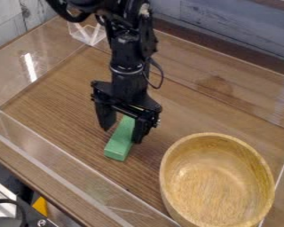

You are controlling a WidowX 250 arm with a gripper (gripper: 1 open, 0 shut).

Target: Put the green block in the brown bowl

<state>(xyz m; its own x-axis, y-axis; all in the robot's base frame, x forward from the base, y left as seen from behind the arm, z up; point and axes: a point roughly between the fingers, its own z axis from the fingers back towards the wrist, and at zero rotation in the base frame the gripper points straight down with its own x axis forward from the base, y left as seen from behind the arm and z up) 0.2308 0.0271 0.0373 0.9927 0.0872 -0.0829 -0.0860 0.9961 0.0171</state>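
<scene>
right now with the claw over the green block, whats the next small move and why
Probably close the claw on the green block: its jaws stand open, pointing down, astride the block's far end, and nothing is gripped yet. The brown bowl waits empty beside it.

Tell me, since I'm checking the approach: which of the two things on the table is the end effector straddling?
The green block, the flat bar left of the bowl. The open end effector stands over its far end; the bowl sits apart, empty.
</scene>
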